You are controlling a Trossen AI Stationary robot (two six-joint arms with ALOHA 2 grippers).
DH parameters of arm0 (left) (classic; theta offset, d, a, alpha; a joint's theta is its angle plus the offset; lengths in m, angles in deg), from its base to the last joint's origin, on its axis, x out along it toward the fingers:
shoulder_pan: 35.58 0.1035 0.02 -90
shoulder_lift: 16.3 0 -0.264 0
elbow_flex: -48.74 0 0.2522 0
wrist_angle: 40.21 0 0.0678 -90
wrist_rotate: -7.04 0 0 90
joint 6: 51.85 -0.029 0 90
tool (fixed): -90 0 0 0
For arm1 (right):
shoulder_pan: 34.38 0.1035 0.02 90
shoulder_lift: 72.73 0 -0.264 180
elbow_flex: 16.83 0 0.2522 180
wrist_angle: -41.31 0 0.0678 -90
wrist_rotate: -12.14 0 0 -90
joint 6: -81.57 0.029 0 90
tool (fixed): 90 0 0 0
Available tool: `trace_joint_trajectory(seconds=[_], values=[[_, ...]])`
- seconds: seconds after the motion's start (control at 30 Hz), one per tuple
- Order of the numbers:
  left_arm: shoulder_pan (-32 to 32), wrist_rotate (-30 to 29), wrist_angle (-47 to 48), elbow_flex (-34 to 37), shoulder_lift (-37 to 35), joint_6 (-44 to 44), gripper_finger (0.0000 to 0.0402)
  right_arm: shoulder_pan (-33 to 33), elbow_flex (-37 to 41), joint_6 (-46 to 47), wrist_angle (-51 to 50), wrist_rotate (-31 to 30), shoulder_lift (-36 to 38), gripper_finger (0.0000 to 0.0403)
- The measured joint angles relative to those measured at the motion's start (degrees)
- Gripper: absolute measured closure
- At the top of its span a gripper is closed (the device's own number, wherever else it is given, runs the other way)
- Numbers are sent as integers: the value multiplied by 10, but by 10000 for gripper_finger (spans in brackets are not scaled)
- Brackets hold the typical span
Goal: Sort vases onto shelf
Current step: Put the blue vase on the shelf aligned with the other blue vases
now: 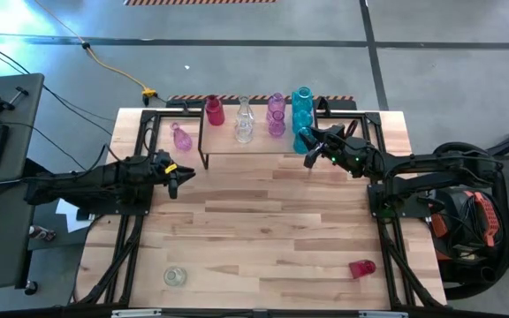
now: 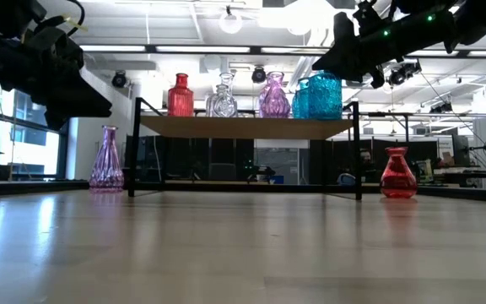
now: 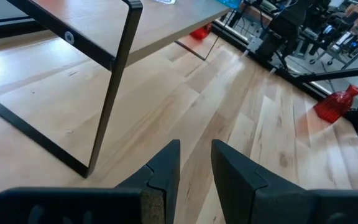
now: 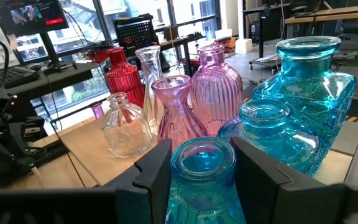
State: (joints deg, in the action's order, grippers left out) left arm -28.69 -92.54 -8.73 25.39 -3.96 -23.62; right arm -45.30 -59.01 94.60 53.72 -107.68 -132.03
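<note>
Right end effector [image 4: 201,180]: over the shelf's 3 o'clock end, fingers either side of a small teal vase [image 4: 202,171] just below its rim and touching it; gripping that vase, apparently to stand it among the other teal ones.
Teal group: two larger teal vases [image 4: 303,102] stand just beside the held one, toward 12 o'clock; colour grouping looks deliberate.
Shelf [image 1: 263,147]: sits at the bench's 12 o'clock side; carries, from 9 to 3 o'clock, a red vase [image 1: 214,111], clear vases [image 1: 244,124], pink-purple vases [image 1: 277,115], then teal. Like colours stand together, so the row reads as a sort by colour.
Left end effector [image 3: 194,180]: empty, fingers slightly apart with bare wood showing between them; hovers over the bench [image 1: 263,221] near the shelf's 9 o'clock leg, waiting.
Unsorted, pink vase [image 1: 181,137]: upright on the bench beside the shelf's 9 o'clock end, near the left arm.
Unsorted, clear vase [image 1: 176,276]: near the bench's 7 o'clock corner.
Unsorted, red vase [image 1: 362,268]: on the bench toward 5 o'clock.
Judgement: sort well along; three vases remain off the shelf.
Risk: held vase sits tight against its neighbours; release could knock them.
</note>
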Motion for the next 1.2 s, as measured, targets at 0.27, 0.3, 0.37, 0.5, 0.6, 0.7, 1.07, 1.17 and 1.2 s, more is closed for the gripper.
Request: trace_joint_trajectory(seconds=[0.27, 0.3, 0.37, 0.5, 0.6, 0.7, 1.07, 1.17, 1.2], values=[[0, 0, 0, 0, 0, 0, 319, 0, 0, -3, -1, 0, 0, 267], [0, 0, 0, 0, 0, 0, 319, 0, 0, -4, -1, -1, 0, 267], [0, 0, 0, 0, 0, 0, 319, 0, 0, -4, -1, -2, 0, 267], [0, 0, 0, 0, 0, 0, 319, 0, 0, -4, 2, -12, 0, 267], [0, 0, 0, 0, 0, 0, 319, 0, 0, 0, 11, -12, 0, 267], [0, 0, 0, 0, 0, 1, 319, 0, 0, 1, 15, -12, 0, 267], [0, 0, 0, 0, 0, 1, 319, 0, -1, -6, 23, -13, 0, 267], [0, 0, 0, 0, 0, 1, 319, 0, -1, -14, 25, -14, 0, 267], [0, 0, 0, 0, 0, 1, 319, 0, -1, -15, 29, -15, 0, 267]])
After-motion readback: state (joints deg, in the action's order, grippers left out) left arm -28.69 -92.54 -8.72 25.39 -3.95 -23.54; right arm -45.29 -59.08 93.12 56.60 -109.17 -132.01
